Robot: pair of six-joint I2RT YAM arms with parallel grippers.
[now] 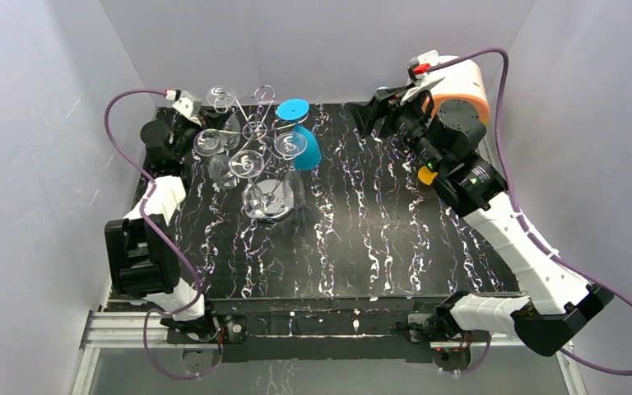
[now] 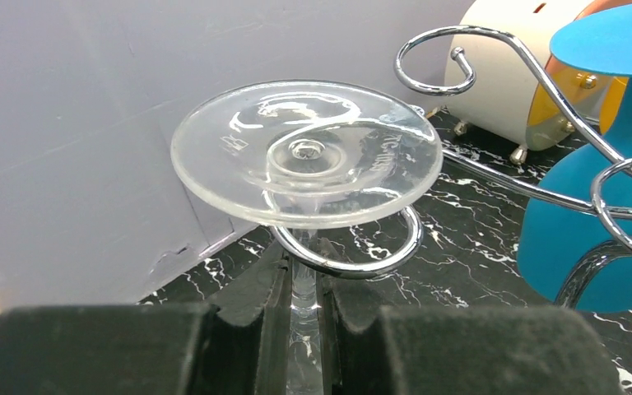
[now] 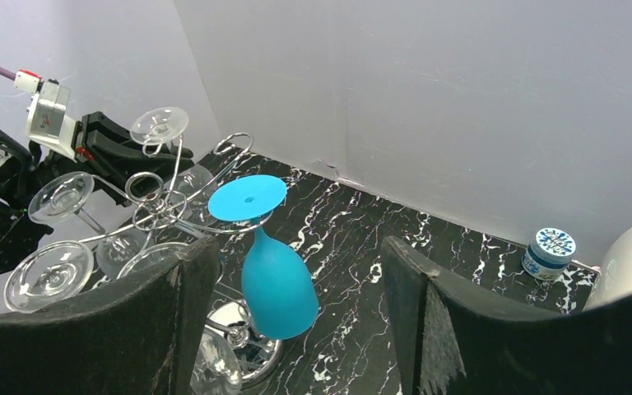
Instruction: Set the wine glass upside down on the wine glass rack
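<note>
Your left fingers (image 2: 251,309) pinch the stem of the inverted clear wine glass (image 2: 306,152). The stem sits in a scroll loop of the wine glass rack (image 2: 341,270), foot above it. A blue glass (image 2: 576,239) hangs beyond. Your right fingers (image 3: 173,304) are spread and empty, over the far-right bench (image 1: 362,247).

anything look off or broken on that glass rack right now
Nothing broken or spilled. The left gripper is shut on the stem of a clear glass whose foot sits on a curl of the rack. The only oddity is one blue glass among the clear ones, and it seems to hang slightly tilted.
</note>
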